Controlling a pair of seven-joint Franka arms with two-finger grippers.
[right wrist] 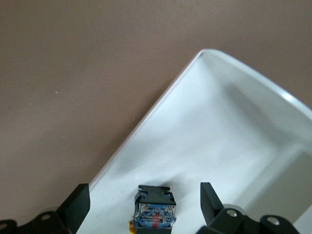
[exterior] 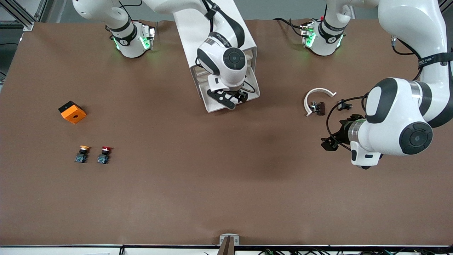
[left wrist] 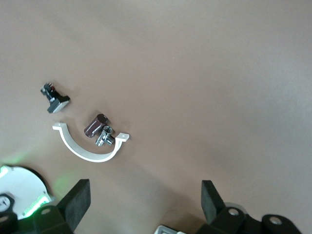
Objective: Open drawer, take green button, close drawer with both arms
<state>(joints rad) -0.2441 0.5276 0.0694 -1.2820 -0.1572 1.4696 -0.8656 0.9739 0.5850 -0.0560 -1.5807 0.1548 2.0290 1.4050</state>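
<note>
The white drawer (exterior: 212,102) of the cabinet (exterior: 189,33) at mid-table stands pulled out. My right gripper (exterior: 231,99) hangs over it, open. In the right wrist view the button (right wrist: 155,207) lies on the drawer floor (right wrist: 219,136), between my right gripper's (right wrist: 145,195) spread fingers and untouched. Only its black and bluish block base shows, with a yellow bit at the frame edge; its cap is out of view. My left gripper (exterior: 329,143) hovers open and empty over bare table toward the left arm's end, also seen in the left wrist view (left wrist: 145,202).
An orange block (exterior: 72,112), a yellow-capped button (exterior: 82,154) and a red-capped button (exterior: 104,154) sit toward the right arm's end. A white curved clip (exterior: 316,97) (left wrist: 90,151) with small dark parts (exterior: 317,107) (left wrist: 95,126) lies near the left gripper.
</note>
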